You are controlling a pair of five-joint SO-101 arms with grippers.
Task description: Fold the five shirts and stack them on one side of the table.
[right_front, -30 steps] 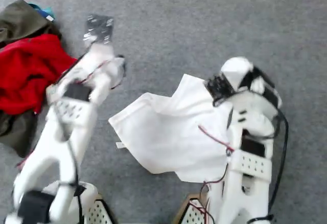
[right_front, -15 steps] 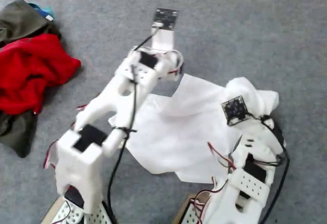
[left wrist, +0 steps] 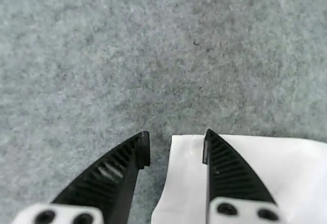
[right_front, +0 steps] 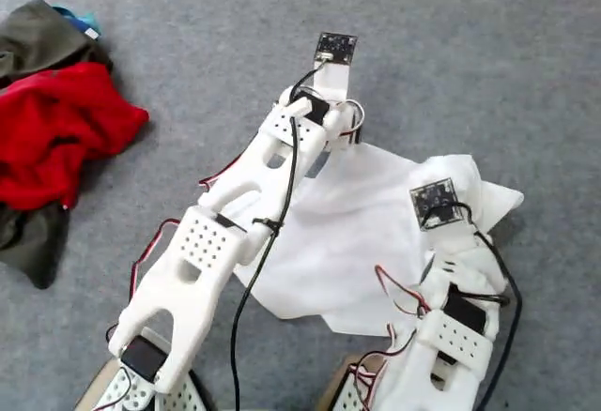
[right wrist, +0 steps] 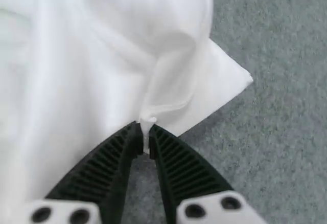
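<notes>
Now, mid-fold on the white shirt (right_front: 338,233), your right gripper (right wrist: 145,134) pinches a bunched edge while your left gripper (left wrist: 176,141), jaws spread, straddles a corner lying between its tips; next, you likely need to close left, then carry both edges across together.

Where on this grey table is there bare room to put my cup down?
The far right corner of the table, beyond the white shirt, is bare. So is the far strip between the red shirt and the left arm. The middle is crowded with cloth and arms.
</notes>
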